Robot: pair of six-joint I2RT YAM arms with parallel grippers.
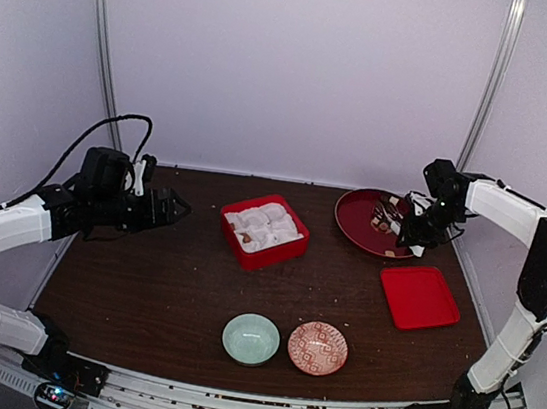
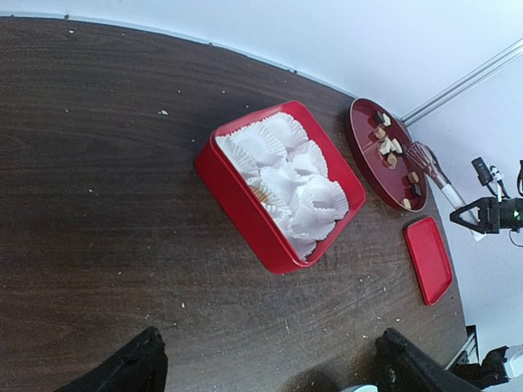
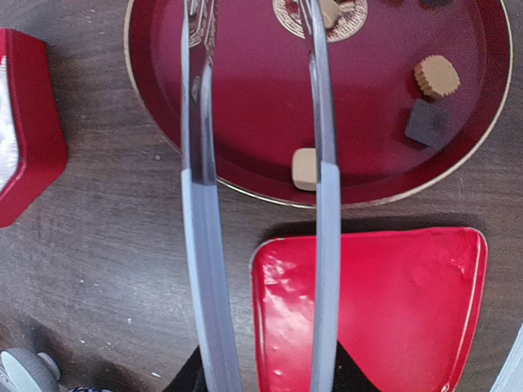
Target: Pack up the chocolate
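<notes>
Dark wood surface (image 1: 161, 291), white walls. Loose chocolate (image 3: 305, 169) lies on the round plate (image 3: 245, 106) in the far right corner. The right fingers (image 1: 414, 226) clamp the tongs (image 3: 200, 204), whose arms stand parted over the plate. Best to set the tips astride one piece, squeeze gently, lift straight, then carry it to a cup (image 2: 260, 147) in the box (image 2: 237, 204) mid-surface. The left fingers (image 2: 122, 371) hang wide open and empty by the left edge.

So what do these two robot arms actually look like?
Both the left arm and the right arm are white tube-like segments linked by black joint blocks. A thin black cable loops above the left one. Each ends in a black two-fingered claw: the left claw and the right claw.
</notes>
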